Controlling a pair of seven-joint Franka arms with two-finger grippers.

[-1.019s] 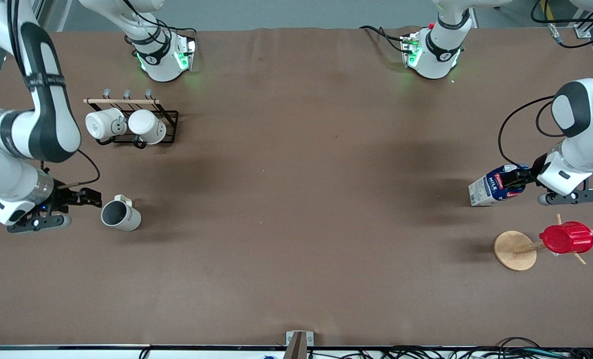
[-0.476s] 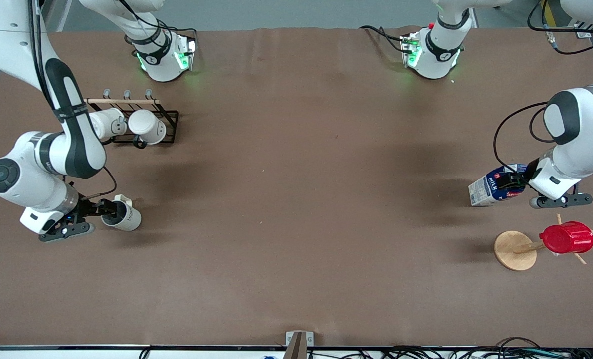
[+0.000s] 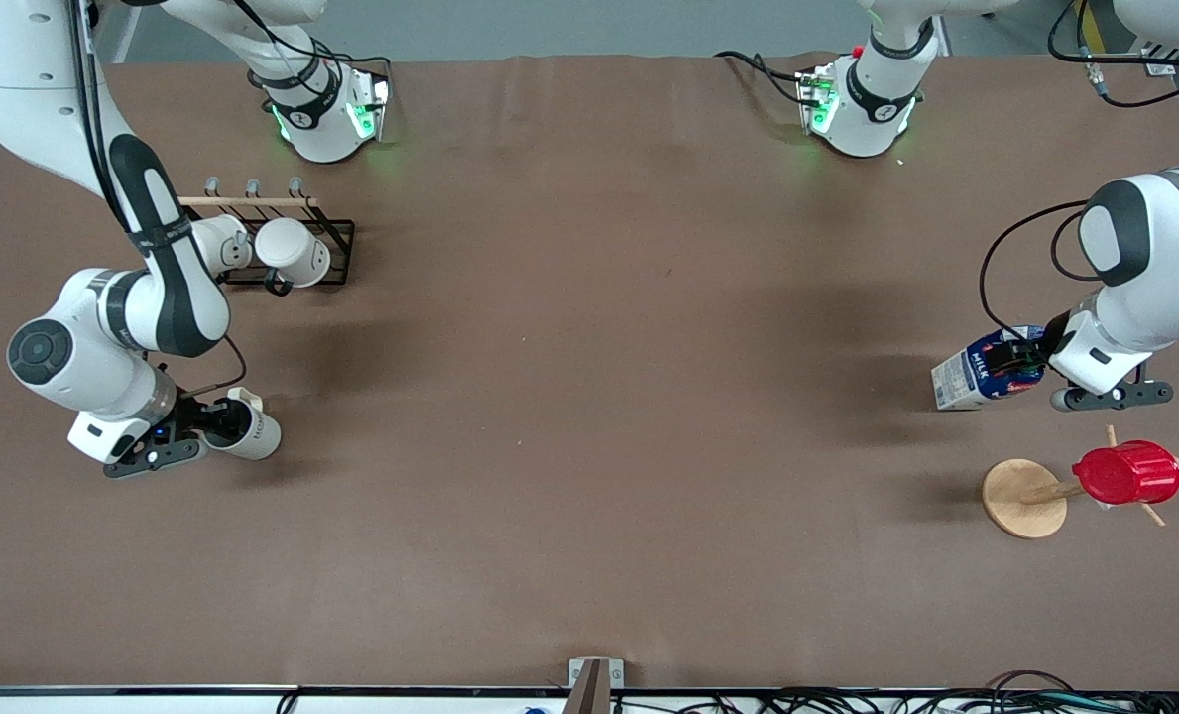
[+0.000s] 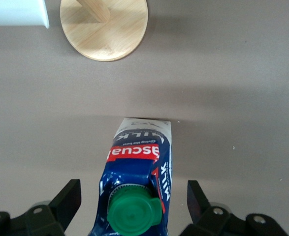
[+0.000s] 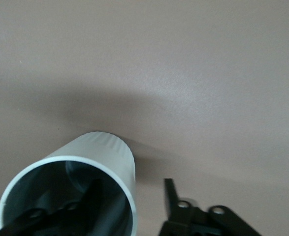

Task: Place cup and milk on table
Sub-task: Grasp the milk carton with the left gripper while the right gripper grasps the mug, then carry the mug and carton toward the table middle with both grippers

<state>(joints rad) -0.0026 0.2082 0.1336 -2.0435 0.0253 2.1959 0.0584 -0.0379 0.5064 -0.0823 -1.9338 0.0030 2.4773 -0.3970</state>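
Note:
The cream-beige cup (image 3: 255, 434) stands upright on the brown table (image 3: 589, 397) at the right arm's end, its grey mouth toward my right gripper (image 3: 210, 422). That gripper is open, with one finger inside the cup's mouth (image 5: 60, 196) and the other outside its wall; in its own view the gripper (image 5: 131, 192) straddles the rim. The blue-and-white milk carton (image 3: 974, 377) stands upright on the table at the left arm's end. My left gripper (image 3: 1030, 363) is open, and in the left wrist view (image 4: 132, 192) its fingers stand clear on both sides of the carton (image 4: 139, 147) by the green cap (image 4: 134, 211).
A black rack (image 3: 336, 253) with two whiter mugs (image 3: 292, 250) stands farther from the front camera than the cup. A wooden stand (image 3: 1020, 498) holding a red ribbed cup (image 3: 1126, 473) stands nearer than the milk; its round base (image 4: 104, 24) shows in the left wrist view.
My right gripper has moved in to the cup and one finger has gone into its mouth. My left gripper has shifted slightly at the carton's top. Cup and carton have not moved.

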